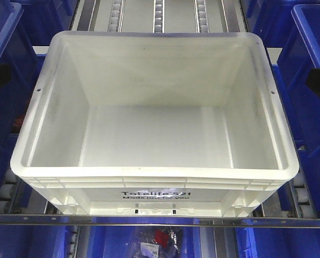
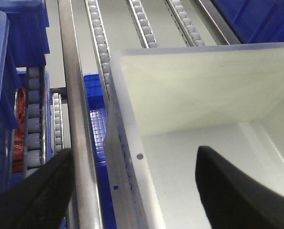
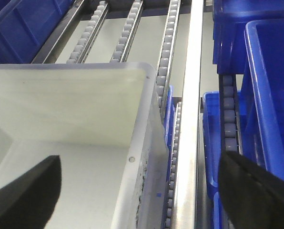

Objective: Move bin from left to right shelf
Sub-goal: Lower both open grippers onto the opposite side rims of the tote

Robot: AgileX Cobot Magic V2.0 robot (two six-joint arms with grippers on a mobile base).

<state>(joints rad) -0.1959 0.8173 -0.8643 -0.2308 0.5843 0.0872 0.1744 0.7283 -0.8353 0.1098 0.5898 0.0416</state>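
Smooth, semi-matt white plastic with scuffed walls: bin [image 1: 154, 134]. Glossy plastic: blue bins [image 1: 310, 64] at 3 o'clock. Brushed metal: shelf rail [image 3: 192, 95]. Grey plastic: rollers [image 2: 98, 52].

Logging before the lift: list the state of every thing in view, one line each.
bin, upright, lidless, empty, on the roller shelf.
left gripper, open, clear of the bin's left wall.
right gripper, open, clear of the bin's right wall.
lower blue bin, holding bagged items.

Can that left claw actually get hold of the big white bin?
Probably yes: the left gripper is open, and the white bin's left wall lines up between its fingers, nothing in the way.
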